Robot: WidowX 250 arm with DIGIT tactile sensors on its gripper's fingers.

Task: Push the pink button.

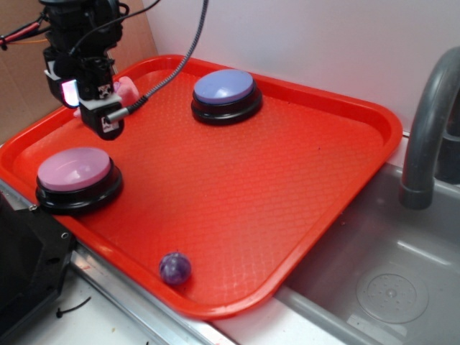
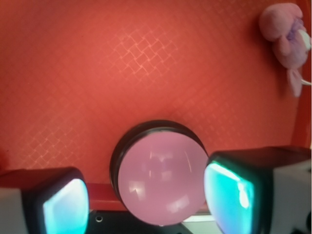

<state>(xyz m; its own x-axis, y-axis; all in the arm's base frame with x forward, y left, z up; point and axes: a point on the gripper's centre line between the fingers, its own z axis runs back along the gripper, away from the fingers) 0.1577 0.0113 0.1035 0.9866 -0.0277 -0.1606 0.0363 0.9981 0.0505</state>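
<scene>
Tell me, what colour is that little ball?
Purple, on the ball; the exterior view shows it.

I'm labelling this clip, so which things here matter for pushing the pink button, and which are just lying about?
Belongs to the job:
pink button on the red tray
hand, above the tray, not touching the button

Just lying about:
blue-lavender button
pink plush toy
small purple ball
grey faucet
sink
</scene>
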